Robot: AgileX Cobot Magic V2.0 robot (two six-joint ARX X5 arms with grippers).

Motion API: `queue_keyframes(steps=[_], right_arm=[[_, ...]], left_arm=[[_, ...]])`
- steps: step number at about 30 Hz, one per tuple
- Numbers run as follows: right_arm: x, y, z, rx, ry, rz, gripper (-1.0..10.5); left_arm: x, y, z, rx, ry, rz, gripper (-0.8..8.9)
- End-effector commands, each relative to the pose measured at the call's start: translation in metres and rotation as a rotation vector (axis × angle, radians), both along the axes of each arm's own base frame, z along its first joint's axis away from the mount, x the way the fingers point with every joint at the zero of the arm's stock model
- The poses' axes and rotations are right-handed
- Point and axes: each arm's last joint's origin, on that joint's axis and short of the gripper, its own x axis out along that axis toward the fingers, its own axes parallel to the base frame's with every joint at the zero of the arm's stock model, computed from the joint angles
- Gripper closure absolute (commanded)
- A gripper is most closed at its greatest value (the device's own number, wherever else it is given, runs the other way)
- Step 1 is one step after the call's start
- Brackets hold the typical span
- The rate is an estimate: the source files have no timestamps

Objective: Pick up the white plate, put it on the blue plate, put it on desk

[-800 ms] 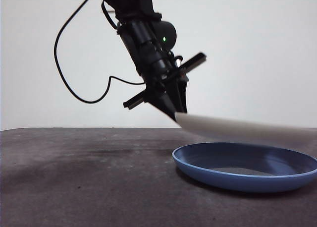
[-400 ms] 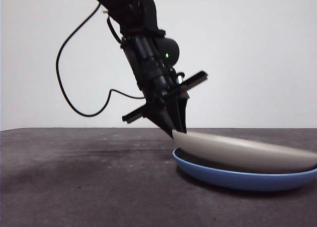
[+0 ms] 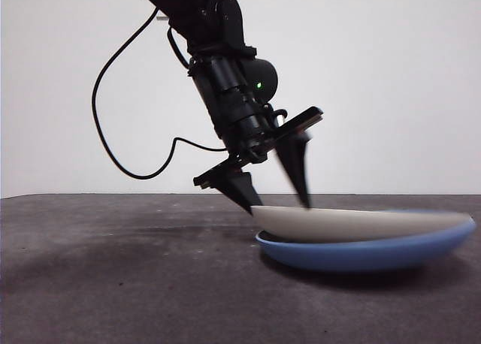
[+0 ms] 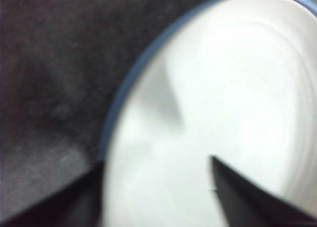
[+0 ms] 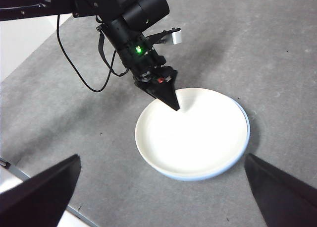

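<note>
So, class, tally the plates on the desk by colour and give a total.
White plate: 1
Blue plate: 1
Total: 2

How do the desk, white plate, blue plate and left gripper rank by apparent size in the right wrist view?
1. desk, fills most of the picture.
2. blue plate and white plate: nearly alike; only a thin blue rim shows around the white one, so blue is slightly wider.
3. left gripper, smallest, jaws open over the white plate's rim.

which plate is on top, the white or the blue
The white plate is on top, nested in the blue plate, whose rim peeks out around it. The left hand is open at its edge.
</note>
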Motion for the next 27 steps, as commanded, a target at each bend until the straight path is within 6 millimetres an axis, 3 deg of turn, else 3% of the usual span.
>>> queue_keyframes(steps=[1,10,17,22,27], right_arm=[[-0.001,0.000,0.005,-0.006,-0.025,0.005,3.1],[-0.001,0.000,0.005,-0.005,-0.030,0.005,3.1],[-0.001,0.000,0.006,-0.004,-0.033,0.005,3.1],[-0.001,0.000,0.006,-0.005,-0.033,0.004,3.1],[-0.001,0.000,0.005,-0.005,-0.031,0.003,3.1]], left_arm=[[0.004,-0.004,0.003,-0.004,-0.022,-0.009,3.07],[0.005,-0.005,0.055,-0.043,-0.093,-0.050,3.00],[-0.002,0.000,0.097,-0.067,-0.140,-0.076,0.58],[-0.013,0.008,0.128,-0.081,-0.171,-0.099,0.62],[-0.034,0.025,0.176,-0.143,-0.277,-0.111,0.62]])
